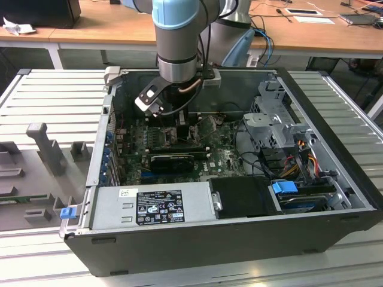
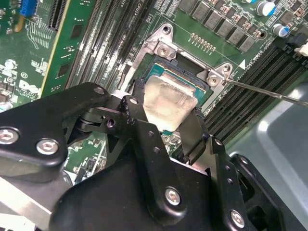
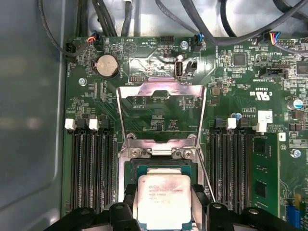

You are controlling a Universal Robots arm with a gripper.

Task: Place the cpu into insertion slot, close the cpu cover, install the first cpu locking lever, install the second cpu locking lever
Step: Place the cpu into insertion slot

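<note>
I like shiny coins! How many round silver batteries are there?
1. The round silver coin battery sits on the green circuit board near the open silver cover frame; others may be hidden.

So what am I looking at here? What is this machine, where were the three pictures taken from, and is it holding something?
The blue-and-grey machine is a robot arm reaching down into an open computer case on a ribbed metal table. That exterior view comes from a camera standing off the arm. The other two come from cameras riding near the arm's wrist, looking past its black gripper at the green motherboard. The gripper is a two-fingered clamp, closed on the cpu, a flat silvery square chip. It holds the chip right at the insertion slot, the square socket it belongs in; whether it is seated I cannot tell. The cpu cover, a thin silver frame, is swung open off the socket.
</note>
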